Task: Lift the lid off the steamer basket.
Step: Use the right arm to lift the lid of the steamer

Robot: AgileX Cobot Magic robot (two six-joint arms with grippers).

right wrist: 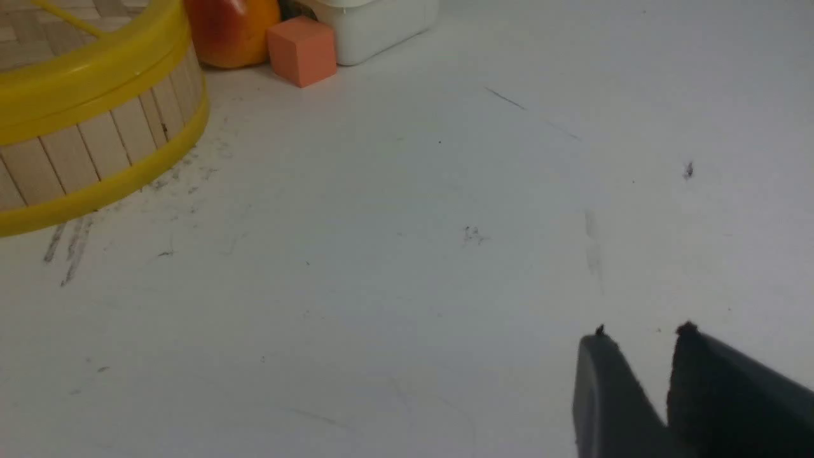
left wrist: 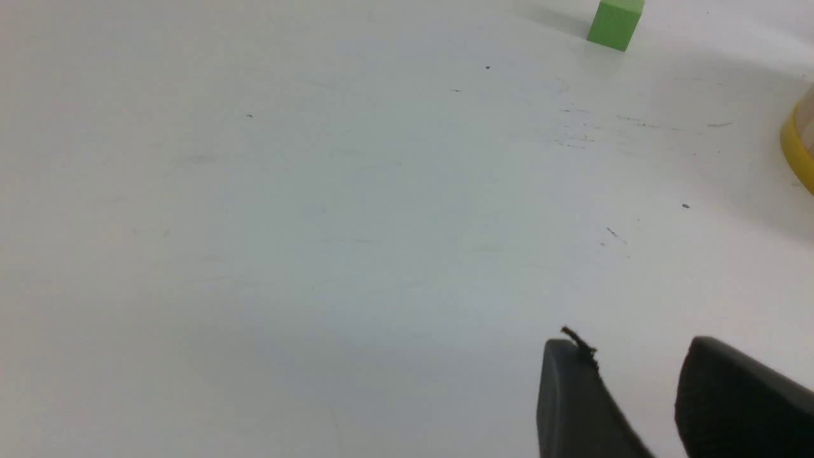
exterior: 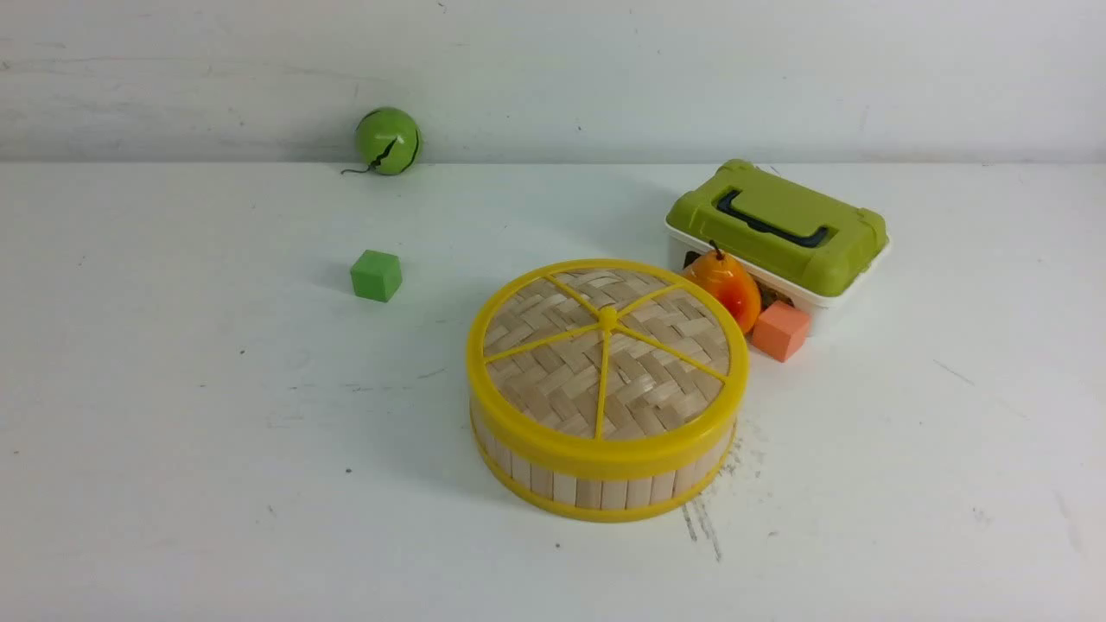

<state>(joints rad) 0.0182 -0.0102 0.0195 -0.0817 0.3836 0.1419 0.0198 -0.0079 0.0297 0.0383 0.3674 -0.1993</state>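
Note:
The lid (exterior: 553, 371), a woven bamboo disc with a yellow rim and yellow spokes, sits closed on the steamer basket (exterior: 596, 491) at the table's middle. Neither gripper shows in the front view. In the right wrist view the basket wall (right wrist: 95, 146) and the lid's rim (right wrist: 82, 70) show at a distance from my right gripper (right wrist: 642, 336), whose fingers stand a little apart with nothing between. In the left wrist view only a bit of the basket's yellow rim (left wrist: 798, 149) shows. My left gripper (left wrist: 633, 346) is open and empty over bare table.
A white box with an olive-green lid (exterior: 778, 226) stands behind the basket on the right, with an orange fruit (exterior: 726, 285) and an orange cube (exterior: 780, 330) against it. A green cube (exterior: 377, 276) lies to the left. A green ball (exterior: 388, 140) rests by the back wall.

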